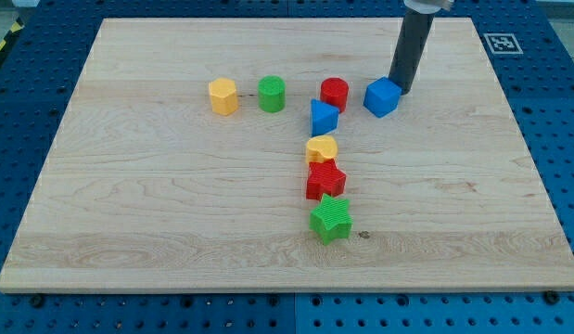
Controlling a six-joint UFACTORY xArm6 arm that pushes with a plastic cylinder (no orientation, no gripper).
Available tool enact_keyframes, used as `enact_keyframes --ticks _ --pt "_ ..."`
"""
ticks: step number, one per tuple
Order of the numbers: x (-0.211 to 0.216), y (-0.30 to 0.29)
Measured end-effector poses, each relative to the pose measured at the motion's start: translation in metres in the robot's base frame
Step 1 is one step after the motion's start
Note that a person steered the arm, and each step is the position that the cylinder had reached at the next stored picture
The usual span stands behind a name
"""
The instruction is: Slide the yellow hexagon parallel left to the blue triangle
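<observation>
- The rod's tip [399, 91] is seen at the view's top right, just beside the blue cube [382, 96]; no gripper is carried, so nothing is held.
- The yellow hexagon [223, 96] is found at the left end of a row, beside the green cylinder [272, 94].
- The blue triangle [324, 117] is placed just below the red cylinder [335, 94].
- Below the triangle, a yellow block [322, 148], a red star [325, 180] and a green star [331, 219] are lined downward on the wooden board [129, 213].
</observation>
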State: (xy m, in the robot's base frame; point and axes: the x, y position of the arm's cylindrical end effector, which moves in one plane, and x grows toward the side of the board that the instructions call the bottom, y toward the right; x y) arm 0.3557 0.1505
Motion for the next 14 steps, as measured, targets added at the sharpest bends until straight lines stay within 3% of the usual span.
enact_keyframes --ticks 1,3,5,6,9,14 --pt "-0.001 0.0" --pt "-0.077 -0.033" --pt "-0.078 -0.036" --pt "-0.072 -0.068" --pt "-0.052 -0.234" --pt "-0.049 -0.248"
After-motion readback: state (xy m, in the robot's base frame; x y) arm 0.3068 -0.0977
